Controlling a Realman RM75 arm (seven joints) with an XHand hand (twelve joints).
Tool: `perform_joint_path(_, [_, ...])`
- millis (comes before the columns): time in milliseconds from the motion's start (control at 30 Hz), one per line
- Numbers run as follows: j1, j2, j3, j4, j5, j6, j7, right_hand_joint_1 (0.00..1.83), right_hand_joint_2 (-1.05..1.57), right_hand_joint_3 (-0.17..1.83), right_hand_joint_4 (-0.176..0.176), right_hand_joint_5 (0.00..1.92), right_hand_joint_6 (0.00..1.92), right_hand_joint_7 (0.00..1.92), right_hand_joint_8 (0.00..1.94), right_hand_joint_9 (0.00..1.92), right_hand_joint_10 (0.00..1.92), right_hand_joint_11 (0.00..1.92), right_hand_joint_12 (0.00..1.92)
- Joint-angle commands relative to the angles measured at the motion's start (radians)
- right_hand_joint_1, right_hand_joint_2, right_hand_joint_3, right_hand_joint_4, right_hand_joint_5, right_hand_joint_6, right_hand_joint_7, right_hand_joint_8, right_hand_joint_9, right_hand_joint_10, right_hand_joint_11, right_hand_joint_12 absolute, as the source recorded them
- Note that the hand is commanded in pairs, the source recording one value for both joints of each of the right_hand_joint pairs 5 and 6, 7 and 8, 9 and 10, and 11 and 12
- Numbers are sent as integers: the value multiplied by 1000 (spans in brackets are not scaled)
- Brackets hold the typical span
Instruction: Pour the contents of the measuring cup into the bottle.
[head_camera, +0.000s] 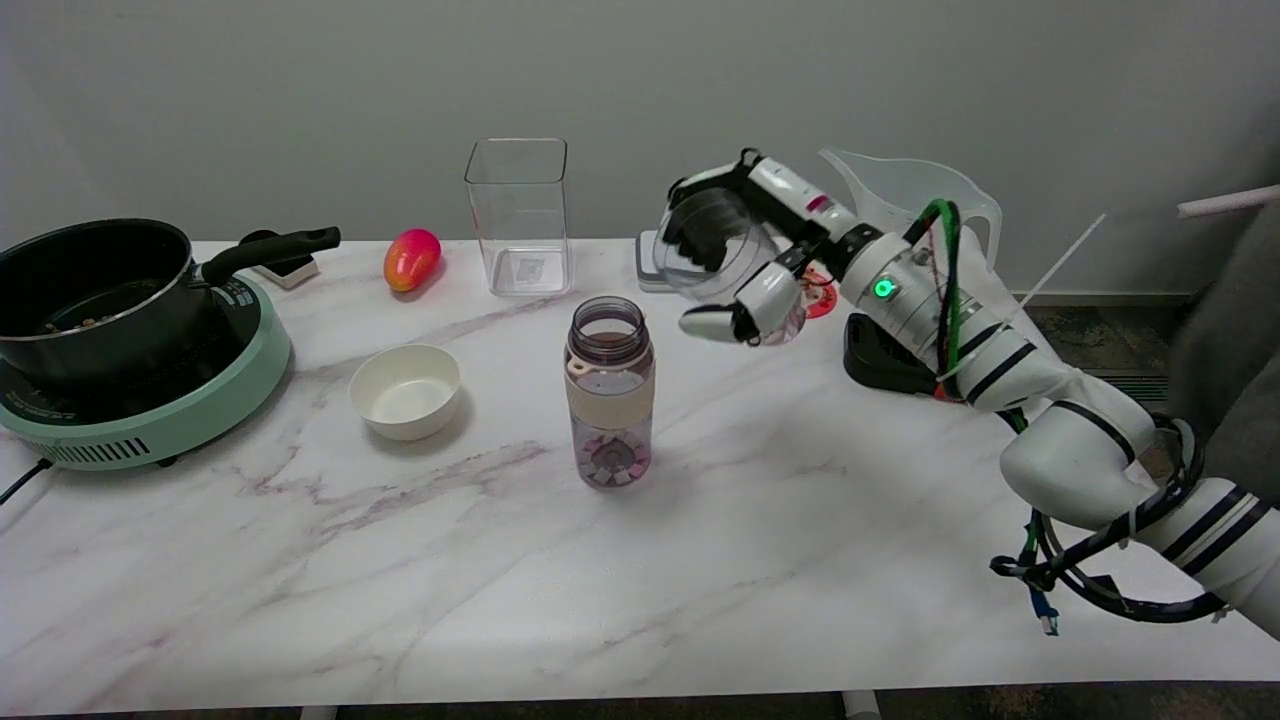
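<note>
— Where stood the bottle (609, 392)?
— Upright on the table (500, 560), open mouth up, below and left of the right hand (745, 262).
— And the hand?
— Clamped around the measuring cup (712, 245), held aloft, tilted mouth-left, not yet over the opening.

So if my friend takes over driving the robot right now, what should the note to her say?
Right hand: holds the small clear measuring cup in the air, tipped with its mouth toward the bottle, up and to the right of the bottle's opening.
Bottle: upright near the table's middle, lid off, some pink and white pieces already at its bottom.
Done: cup picked up and brought close to the bottle.
Left: move the cup's rim over the bottle mouth, tip out the pieces, set the cup down. I cannot tell how much is in the cup.
</note>
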Motion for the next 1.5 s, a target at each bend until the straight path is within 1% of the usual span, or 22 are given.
perform_joint_path(33, [-44,50,-93,254,-381,-343,-102,1512,180,1585,0,1312,1312,1402,1402,1297,1297,1074,1074])
perform_joint_path(167, [-52,49,-62,251,-423,-329,-126,1510,162,1603,0,1318,1318,1397,1397,1287,1287,1070,1070])
perform_joint_path(400, [-49,54,-25,251,-424,-311,-126,1505,116,1655,0,1313,1313,1389,1389,1272,1272,1060,1060])
perform_joint_path(600, [-60,50,-8,251,-415,-311,-116,1506,112,1658,0,1316,1316,1389,1389,1273,1273,1062,1062])
perform_joint_path(767, [-100,36,65,255,-358,-299,-110,1508,125,1649,0,1341,1341,1396,1396,1278,1278,1072,1072])
perform_joint_path(1100, [-134,16,144,256,-354,-285,-99,1507,139,1639,0,1343,1343,1402,1402,1280,1280,1076,1076])
perform_joint_path(1167, [-122,17,151,259,-354,-279,-102,1507,139,1639,0,1342,1342,1402,1402,1281,1281,1076,1076])
perform_joint_path(1500, [28,25,72,253,-365,-284,-111,1516,74,1695,0,1283,1283,1378,1378,1266,1266,1053,1053])
